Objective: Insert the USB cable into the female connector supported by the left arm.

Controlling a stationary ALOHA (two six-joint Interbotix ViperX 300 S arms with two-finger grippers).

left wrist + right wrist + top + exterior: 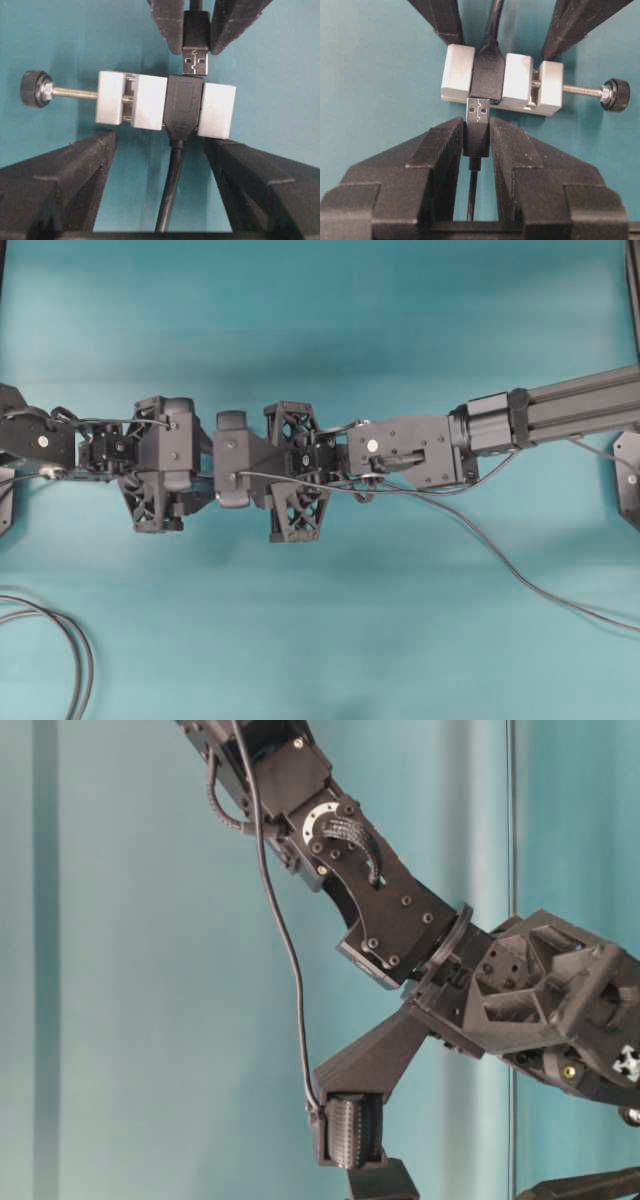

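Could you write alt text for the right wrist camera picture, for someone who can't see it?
Two black gripper fingers pinch a dark USB plug, its silvery metal tip right at the opening of a black socket clamped in a small white block. A screw with a black knob sticks out of the block's right side, and two more black fingers reach in from above over a teal table.

USB cable: silvery tip at socket mouth | female connector: white block, level

A black robot arm comes down from 12 o'clock toward 4 o'clock. A thin dark cable hangs beside it, down to a ribbed black finger at 6 o'clock. Teal wall behind.
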